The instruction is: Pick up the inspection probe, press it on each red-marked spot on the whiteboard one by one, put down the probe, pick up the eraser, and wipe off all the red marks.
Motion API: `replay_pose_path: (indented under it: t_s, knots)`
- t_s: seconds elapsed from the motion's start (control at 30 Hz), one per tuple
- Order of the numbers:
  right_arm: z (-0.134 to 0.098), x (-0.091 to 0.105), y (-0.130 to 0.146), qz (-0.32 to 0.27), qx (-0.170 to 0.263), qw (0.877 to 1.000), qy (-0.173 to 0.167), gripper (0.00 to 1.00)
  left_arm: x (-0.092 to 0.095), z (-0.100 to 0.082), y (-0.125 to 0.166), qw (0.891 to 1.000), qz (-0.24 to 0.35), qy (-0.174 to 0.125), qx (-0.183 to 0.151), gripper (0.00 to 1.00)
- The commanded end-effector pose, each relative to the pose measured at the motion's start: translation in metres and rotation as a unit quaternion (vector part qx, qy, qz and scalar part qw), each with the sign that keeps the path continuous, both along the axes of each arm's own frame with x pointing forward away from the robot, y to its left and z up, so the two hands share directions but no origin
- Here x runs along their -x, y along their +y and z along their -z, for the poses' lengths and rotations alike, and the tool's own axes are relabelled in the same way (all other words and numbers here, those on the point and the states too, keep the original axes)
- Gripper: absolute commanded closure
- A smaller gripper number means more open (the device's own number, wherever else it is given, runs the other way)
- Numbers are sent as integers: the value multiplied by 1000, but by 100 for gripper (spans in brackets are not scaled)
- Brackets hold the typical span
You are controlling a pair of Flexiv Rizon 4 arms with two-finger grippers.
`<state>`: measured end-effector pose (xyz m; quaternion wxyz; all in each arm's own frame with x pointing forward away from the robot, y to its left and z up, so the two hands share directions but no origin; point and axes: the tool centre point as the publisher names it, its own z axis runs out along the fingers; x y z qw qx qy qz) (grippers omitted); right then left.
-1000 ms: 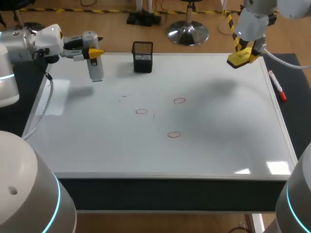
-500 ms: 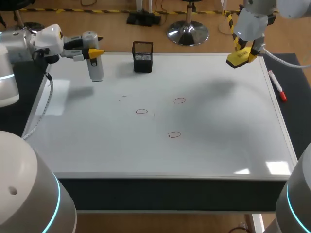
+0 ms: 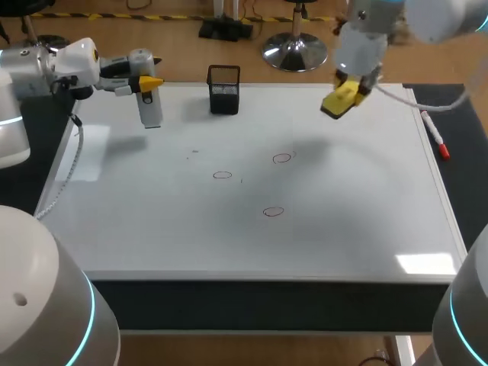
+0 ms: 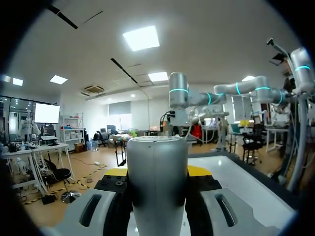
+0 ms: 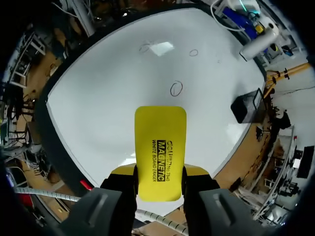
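Observation:
My left gripper (image 3: 145,82) is shut on the grey cylindrical probe (image 3: 151,108), which hangs above the far left corner of the whiteboard (image 3: 152,229). The left wrist view has the probe (image 4: 157,182) clamped between the fingers. Over the far right part of the board, my right gripper (image 3: 348,90) is shut on the yellow eraser (image 3: 339,100). The eraser (image 5: 160,152) sticks out ahead of its fingers in the right wrist view. Three red circles lie mid-board: one (image 3: 222,175) to the left, one (image 3: 282,158) to the right, one (image 3: 273,212) nearer. The closest circle (image 5: 176,88) lies ahead of the eraser.
A black mesh pen holder (image 3: 223,89) stands at the board's far edge, between the two grippers. A red-capped marker (image 3: 435,135) lies off the board's right edge. A cable hangs from my left arm along the left side.
My right arm has carried the eraser leftward from the far right corner of the board. The left arm and probe have kept still.

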<state>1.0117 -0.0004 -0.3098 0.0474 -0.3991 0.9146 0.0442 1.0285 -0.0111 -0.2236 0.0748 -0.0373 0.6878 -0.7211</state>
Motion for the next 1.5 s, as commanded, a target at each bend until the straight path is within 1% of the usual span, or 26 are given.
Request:
replay_pose_path:
  t_s: [0.03,0.1,0.17,0.2,0.27,0.47,0.57,0.7,0.87,1.07,1.13,1.2,1.3,1.5]
  knots:
    - [7,24,37,-47,9,999,-16,100,0,-1,0,1000,1,0,1,100]
    - [8,32,59,-76,5,997,-17,100,0,-1,0,1000,1,0,1,100]
    - [9,40,81,-108,10,994,-17,100,0,-1,0,1000,1,0,1,100]
    - [9,45,95,-123,4,992,-16,100,0,-1,0,1000,1,0,1,100]
    - [9,51,114,-150,5,989,-16,100,0,-1,0,1000,1,0,1,100]
    - [9,69,160,-208,-8,978,-13,100,0,-1,0,1000,1,0,1,100]
    - [17,78,179,-231,-12,973,-4,100,0,-1,0,1000,1,0,1,100]
    - [31,88,200,-260,-12,966,6,100,0,-1,0,1000,1,0,1,100]
    - [42,98,231,-294,-13,956,15,100,0,-1,0,1000,1,0,1,100]
    - [59,98,263,-312,-16,950,19,100,0,-1,0,1000,1,0,1,100]
    - [65,99,271,-316,-18,948,23,100,0,-1,0,1000,1,0,1,100]
    - [74,100,276,-321,-21,946,36,100,0,-1,0,1000,1,0,1,100]
    - [86,103,284,-336,-12,940,53,100,0,-1,0,1000,1,0,1,100]
    - [100,104,298,-345,-7,936,68,100,0,-1,0,1000,1,0,1,100]
